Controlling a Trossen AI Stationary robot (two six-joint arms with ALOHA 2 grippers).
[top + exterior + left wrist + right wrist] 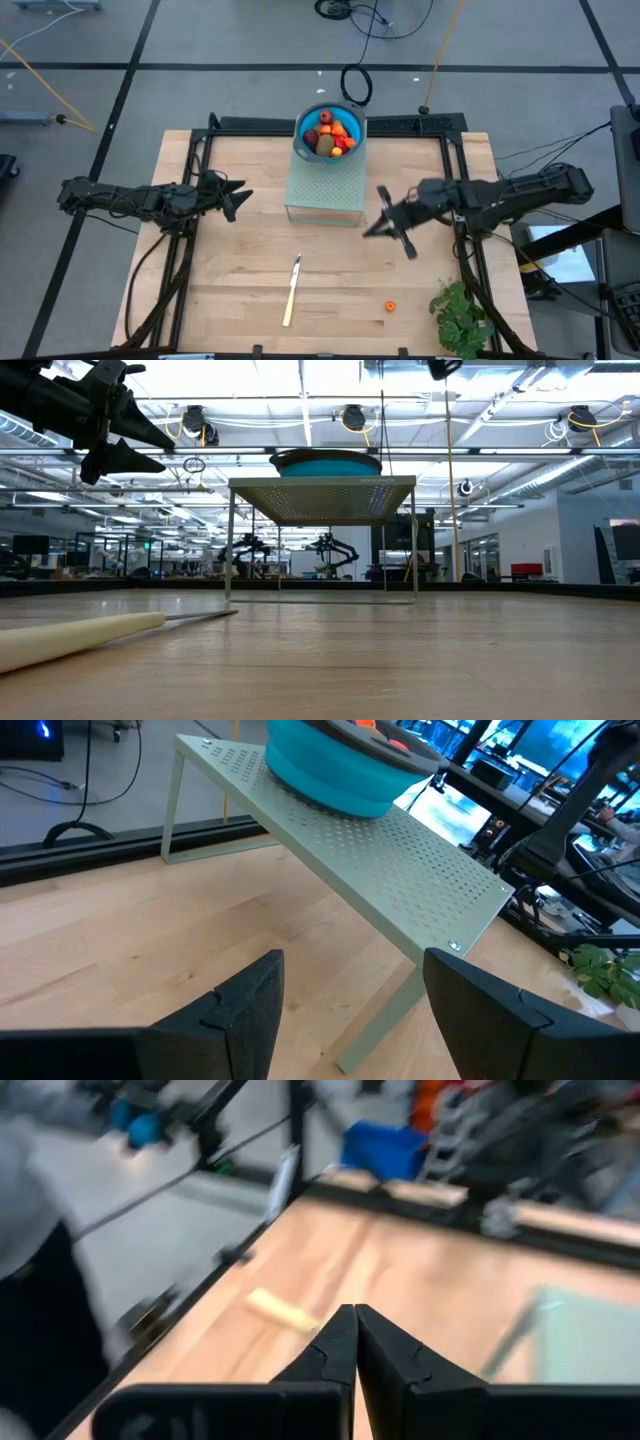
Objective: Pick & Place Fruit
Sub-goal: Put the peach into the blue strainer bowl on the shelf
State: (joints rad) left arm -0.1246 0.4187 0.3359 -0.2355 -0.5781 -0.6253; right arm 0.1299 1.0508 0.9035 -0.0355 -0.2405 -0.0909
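Nearest the front edge of the wooden table (220, 300) there's one tiny orange bit (390, 306) sitting loose, with the leafy green bunch (462, 315) just beside it at the front right corner and the pale-handled knife (291, 291) lying off to its left, blade end pointing toward the back of the table. In the low view the knife's handle shows up close, cut off at the frame edge. The right gripper (379, 226) hangs over the middle of the table, behind that orange bit and well apart from it, with its fingers (352, 1342) pressed together on nothing. The left gripper (240, 197) hovers on the other side at about the same depth, fingers (252, 1005) spread apart and empty, aimed at the pale green perforated stand (325, 189). The rest of the fruit (332, 133) is piled in the blue bowl (305, 146) on top of that stand at the back, beyond both grippers and nearer the right one's line. In the pile I can pick out orange and red pieces and an olive-brown one, but they're too jumbled and small to tell which way any of them points. From table height the bowl's rim hides the fruit completely.
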